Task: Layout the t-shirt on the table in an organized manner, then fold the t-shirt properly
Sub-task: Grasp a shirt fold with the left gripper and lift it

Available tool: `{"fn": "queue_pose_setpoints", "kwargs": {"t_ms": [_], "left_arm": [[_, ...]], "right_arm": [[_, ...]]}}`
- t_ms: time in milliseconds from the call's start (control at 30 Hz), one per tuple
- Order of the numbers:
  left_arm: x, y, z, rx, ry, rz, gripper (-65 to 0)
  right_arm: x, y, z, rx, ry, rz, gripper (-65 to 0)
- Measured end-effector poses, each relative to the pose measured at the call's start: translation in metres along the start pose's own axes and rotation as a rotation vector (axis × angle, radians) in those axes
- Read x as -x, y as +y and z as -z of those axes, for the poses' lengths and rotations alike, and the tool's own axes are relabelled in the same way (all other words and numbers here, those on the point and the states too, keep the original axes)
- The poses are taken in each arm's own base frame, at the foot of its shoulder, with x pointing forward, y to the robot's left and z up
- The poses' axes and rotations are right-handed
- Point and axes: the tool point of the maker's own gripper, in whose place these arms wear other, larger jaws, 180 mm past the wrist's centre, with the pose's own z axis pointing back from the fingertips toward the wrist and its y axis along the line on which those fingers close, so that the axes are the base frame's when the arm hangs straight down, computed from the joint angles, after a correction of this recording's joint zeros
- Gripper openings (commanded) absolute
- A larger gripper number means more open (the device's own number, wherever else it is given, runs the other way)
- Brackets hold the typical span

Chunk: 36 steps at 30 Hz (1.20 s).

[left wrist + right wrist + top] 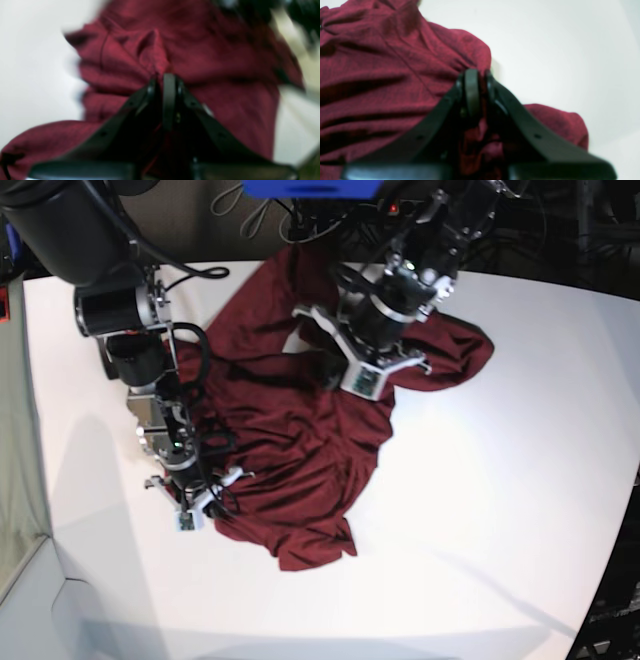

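The dark maroon t-shirt (290,430) lies crumpled across the middle of the white table (480,510), with a bunched sleeve-like part at the back right (460,350). In the base view my left gripper (335,362) holds the cloth up above the table near its back middle. The blurred left wrist view shows that gripper (166,75) shut, pinching a raised fold of the t-shirt (220,75). My right gripper (198,502) sits at the garment's front left edge. In the right wrist view the right gripper (476,72) is shut on a ridge of t-shirt (382,75) fabric.
Cables (250,210) and a blue object (310,188) sit beyond the table's back edge. The table's left edge (30,480) runs close to the right arm's base. Bare white tabletop spreads to the front and right of the garment.
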Motion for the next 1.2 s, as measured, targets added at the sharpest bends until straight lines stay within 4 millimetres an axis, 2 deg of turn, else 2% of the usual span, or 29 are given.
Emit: {"fn": "queue_pose_setpoints", "kwargs": {"t_ms": [67,100,167,267,333,400,500,567,633,800,900,1033,1200], "left_arm": [[0.017,-0.021,0.001,0.044,0.044,0.085,-64.0],[0.021,-0.024,0.000,0.049,0.053,0.103,-62.4],[0.020,-0.022,-0.001,0.040,0.039,0.126,-56.0],[0.035,-0.015,-0.008,0.014,0.108,0.125,-41.0],[0.044,-0.013,-0.015,0.006,0.149,0.108,-36.5],[0.044,-0.008,-0.020,-0.005,0.160,0.097,-36.3],[0.033,-0.001,-0.024,-0.025,0.133,0.086,-36.2],[0.025,0.003,-0.035,-0.036,0.101,0.076,-36.2],[0.028,0.012,-0.043,-0.059,0.111,0.067,-36.2],[0.027,0.042,-0.035,-0.149,0.107,0.042,-36.2],[0.033,0.043,-0.023,-0.158,0.131,0.003,-36.2],[0.015,0.043,-0.013,-0.166,0.081,-0.019,-36.2],[0.016,0.035,-0.024,-0.154,0.081,-0.028,-36.2]], "right_arm": [[0.000,0.000,0.000,0.000,-0.003,0.000,-65.0],[0.000,0.000,0.000,0.000,-0.002,0.000,-65.0],[0.000,0.000,0.000,0.000,0.001,0.000,-65.0],[0.000,0.000,0.000,0.000,0.000,0.000,-65.0],[0.000,0.000,0.000,0.000,0.001,0.000,-65.0],[0.000,0.000,0.000,0.000,0.000,0.000,-65.0],[0.000,0.000,0.000,0.000,-0.001,0.000,-65.0],[0.000,0.000,0.000,0.000,0.001,0.000,-65.0],[0.000,0.000,0.000,-0.001,-0.001,0.001,-65.0],[0.000,0.000,0.000,0.001,-0.001,0.003,-65.0],[0.000,0.001,0.000,0.000,-0.001,0.006,-65.0],[0.000,0.001,0.000,-0.001,-0.002,0.006,-65.0],[0.000,0.001,0.000,0.000,0.000,0.006,-65.0]]}}
